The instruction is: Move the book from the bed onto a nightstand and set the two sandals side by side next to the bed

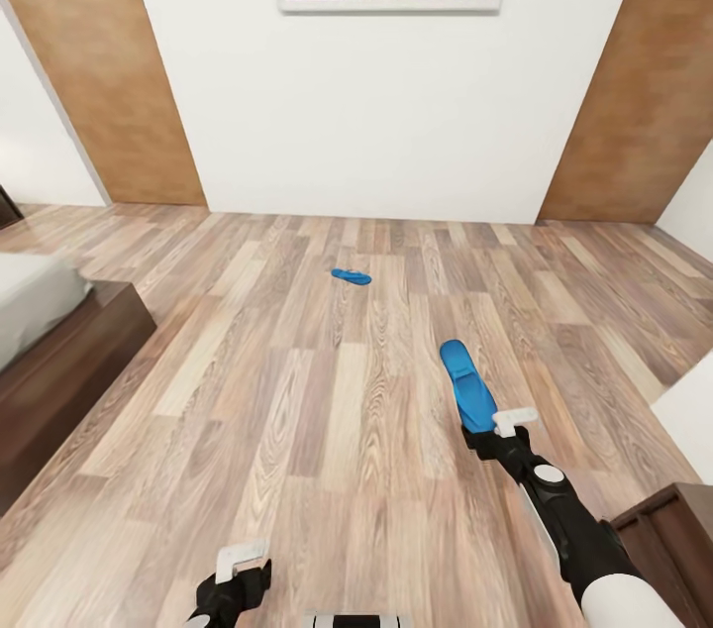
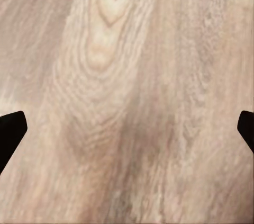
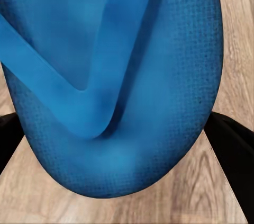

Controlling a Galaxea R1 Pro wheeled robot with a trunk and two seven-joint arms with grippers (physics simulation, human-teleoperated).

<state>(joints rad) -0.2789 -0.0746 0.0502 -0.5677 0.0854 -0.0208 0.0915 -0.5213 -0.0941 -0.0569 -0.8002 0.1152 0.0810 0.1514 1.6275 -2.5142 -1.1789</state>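
Between our right gripper's (image 1: 492, 427) closed-in fingers sits one blue sandal (image 1: 467, 384); our left gripper (image 1: 241, 564) hangs open, empty. We should carry it level toward the bed (image 1: 59, 351).

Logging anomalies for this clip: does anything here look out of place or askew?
Yes, the sandals are apart. One blue sandal lies alone mid-floor, far from the bed. The other sandal is clamped in the right gripper, held above the planks. The left gripper is open and empty. Nothing looks spilled or damaged.
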